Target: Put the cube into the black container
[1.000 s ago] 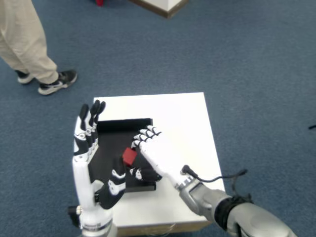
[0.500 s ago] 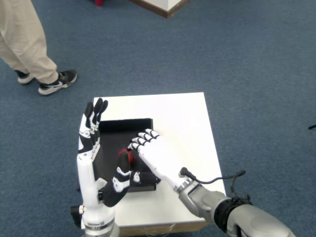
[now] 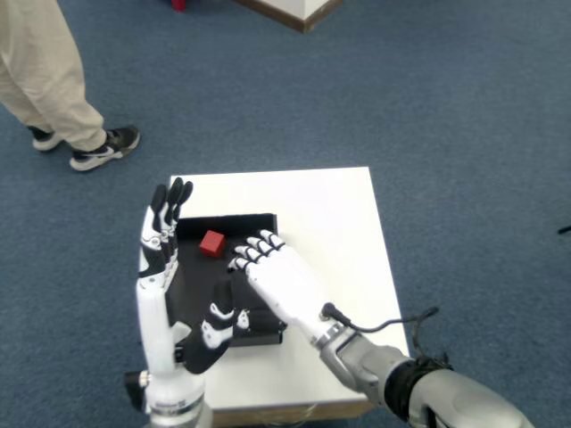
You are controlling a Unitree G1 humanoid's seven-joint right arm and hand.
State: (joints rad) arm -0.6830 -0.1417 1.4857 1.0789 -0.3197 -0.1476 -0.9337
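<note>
A small red cube [image 3: 211, 242] lies inside the black container [image 3: 234, 226], toward its far end, free of both hands. My right hand [image 3: 277, 280] hovers over the container's right side, palm down, fingers spread and holding nothing; its fingertips [image 3: 251, 251] end a little to the right of the cube. The left hand [image 3: 162, 267] stands upright along the container's left edge with fingers straight. The hands hide the container's near part.
The container sits on a small white table [image 3: 321, 209] surrounded by blue carpet. A person's legs and dark shoes [image 3: 103, 148] are at the upper left. A black cable [image 3: 393, 321] trails from my right wrist.
The cube left my right hand's fingers and now lies farther back in the container. My right hand stayed over the container with fingers spread; the left hand barely moved.
</note>
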